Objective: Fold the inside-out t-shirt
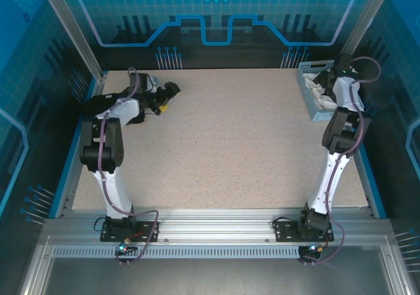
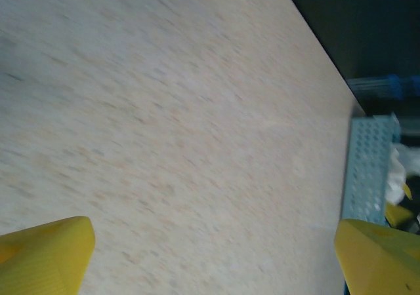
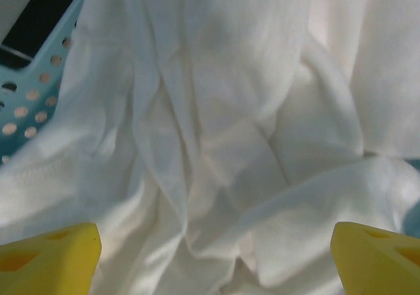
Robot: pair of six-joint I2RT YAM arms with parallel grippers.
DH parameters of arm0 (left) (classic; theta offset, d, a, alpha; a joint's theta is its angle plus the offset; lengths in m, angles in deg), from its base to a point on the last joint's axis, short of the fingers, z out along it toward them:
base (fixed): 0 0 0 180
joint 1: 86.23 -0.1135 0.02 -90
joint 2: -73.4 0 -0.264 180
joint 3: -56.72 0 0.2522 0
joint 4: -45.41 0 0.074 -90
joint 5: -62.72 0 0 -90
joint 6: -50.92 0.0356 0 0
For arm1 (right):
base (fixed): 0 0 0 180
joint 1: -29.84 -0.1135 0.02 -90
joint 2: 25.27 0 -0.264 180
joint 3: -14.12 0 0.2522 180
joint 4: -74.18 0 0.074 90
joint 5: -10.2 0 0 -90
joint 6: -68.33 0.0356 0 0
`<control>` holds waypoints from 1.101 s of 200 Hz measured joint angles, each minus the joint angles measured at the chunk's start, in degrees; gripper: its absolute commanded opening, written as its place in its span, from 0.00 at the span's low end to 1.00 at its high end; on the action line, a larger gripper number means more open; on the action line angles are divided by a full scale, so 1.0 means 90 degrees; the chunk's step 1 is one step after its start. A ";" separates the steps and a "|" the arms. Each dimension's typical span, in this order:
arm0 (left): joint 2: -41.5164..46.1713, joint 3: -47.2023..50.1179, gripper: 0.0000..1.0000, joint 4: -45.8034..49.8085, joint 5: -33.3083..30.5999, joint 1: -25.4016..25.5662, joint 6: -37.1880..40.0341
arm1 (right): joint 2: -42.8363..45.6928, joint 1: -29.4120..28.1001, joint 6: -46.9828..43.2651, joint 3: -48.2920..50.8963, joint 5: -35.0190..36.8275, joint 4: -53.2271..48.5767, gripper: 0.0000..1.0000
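Hanging with jaws spread wide and empty: right gripper [image 3: 215,259] over the t-shirt [image 3: 216,111] in the basket [image 3: 29,115] at the table [image 1: 223,151]'s far right corner, left gripper [image 2: 213,259] near its far left.

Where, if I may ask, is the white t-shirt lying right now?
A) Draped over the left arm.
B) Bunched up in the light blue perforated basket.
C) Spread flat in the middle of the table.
B: the white t-shirt lies crumpled inside the light blue perforated basket, right below the open right gripper.
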 measured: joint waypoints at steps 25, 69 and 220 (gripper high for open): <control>0.0697 0.0707 0.96 -0.0313 0.0090 0.0418 -0.0148 | -0.0627 0.0005 0.0282 -0.0743 -0.0138 -0.0211 0.89; 0.2084 0.1882 0.97 -0.0418 -0.0015 0.1564 -0.0153 | -0.1477 0.0002 0.0517 -0.1498 -0.0255 -0.0430 0.38; 0.3832 0.2924 0.98 -0.0255 -0.0199 0.2625 -0.0221 | 0.3665 0.0330 0.3305 0.6244 -0.1632 0.7677 0.00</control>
